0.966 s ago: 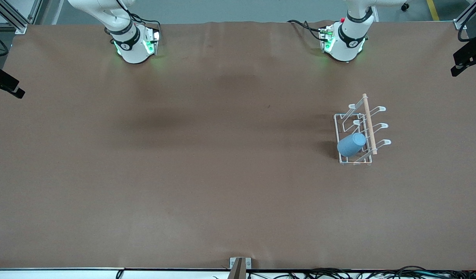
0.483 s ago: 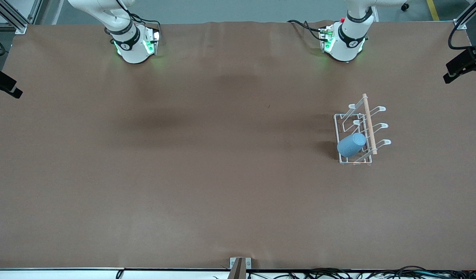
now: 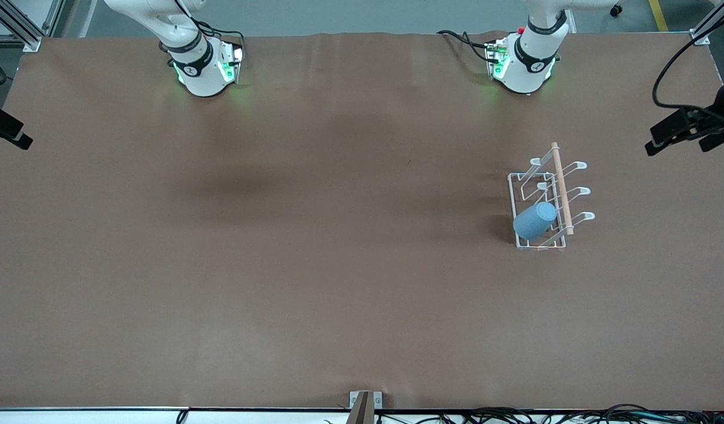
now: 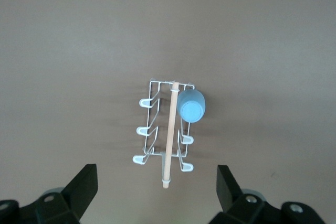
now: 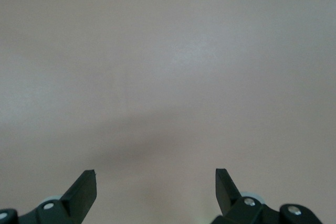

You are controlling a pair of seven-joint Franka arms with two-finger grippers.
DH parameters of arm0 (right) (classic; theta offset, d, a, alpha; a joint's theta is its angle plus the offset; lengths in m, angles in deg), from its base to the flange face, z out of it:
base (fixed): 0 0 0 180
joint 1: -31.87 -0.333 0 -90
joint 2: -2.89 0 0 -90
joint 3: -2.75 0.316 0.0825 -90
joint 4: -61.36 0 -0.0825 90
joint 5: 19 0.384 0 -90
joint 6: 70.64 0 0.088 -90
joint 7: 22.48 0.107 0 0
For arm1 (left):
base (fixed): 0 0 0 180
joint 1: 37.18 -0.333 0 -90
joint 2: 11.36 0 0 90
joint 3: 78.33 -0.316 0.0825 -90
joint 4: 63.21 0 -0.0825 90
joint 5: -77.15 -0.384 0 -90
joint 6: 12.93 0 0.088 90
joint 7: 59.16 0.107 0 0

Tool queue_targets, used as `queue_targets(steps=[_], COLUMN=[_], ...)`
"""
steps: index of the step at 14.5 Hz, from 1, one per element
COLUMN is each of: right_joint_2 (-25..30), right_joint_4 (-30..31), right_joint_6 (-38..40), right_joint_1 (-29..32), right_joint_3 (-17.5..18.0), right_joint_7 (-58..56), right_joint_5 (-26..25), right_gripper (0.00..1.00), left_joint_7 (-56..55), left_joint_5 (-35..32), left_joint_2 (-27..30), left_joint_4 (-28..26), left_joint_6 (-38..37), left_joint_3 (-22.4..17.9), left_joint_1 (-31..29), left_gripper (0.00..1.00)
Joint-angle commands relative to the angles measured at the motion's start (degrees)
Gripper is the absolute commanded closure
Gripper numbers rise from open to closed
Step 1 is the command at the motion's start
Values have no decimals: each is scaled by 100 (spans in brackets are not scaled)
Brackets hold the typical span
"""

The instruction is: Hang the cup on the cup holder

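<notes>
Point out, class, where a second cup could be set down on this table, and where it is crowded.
Bare table runs from the cup holder to the right arm's end, and between the holder and the front edge. Crowded: the holder itself, where the cup hangs on a prong. The left gripper hangs open above the holder; the right gripper, open, is over bare cloth.

The left arm rises from its base and goes out of the front view, and its gripper [image 3: 686,131] comes back in at the edge of the table on the left arm's end, held up in the air. Its two fingers [image 4: 84,187] stand wide apart with nothing between the jaws. The right gripper [image 5: 156,188] is also held high, its fingers [image 5: 84,187] spread wide, and only bare surface shows between the jaws.
</notes>
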Motion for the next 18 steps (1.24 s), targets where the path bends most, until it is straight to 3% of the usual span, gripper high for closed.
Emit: queue_targets(steps=[1,18], right_joint_2=[-37,-46], right_joint_4=[-84,-75], right_joint_6=[70,70], right_joint_1=[125,143], right_joint_3=[89,89], right_joint_7=[-41,-50], right_joint_5=[66,75], right_gripper=[0,0], left_joint_7=[-21,305], left_joint_5=[-142,-63], left_joint_2=[226,94], left_joint_4=[-369,-132], left_joint_6=[352,222], left_joint_3=[128,330], left_joint_1=[-15,-15], left_gripper=[0,0])
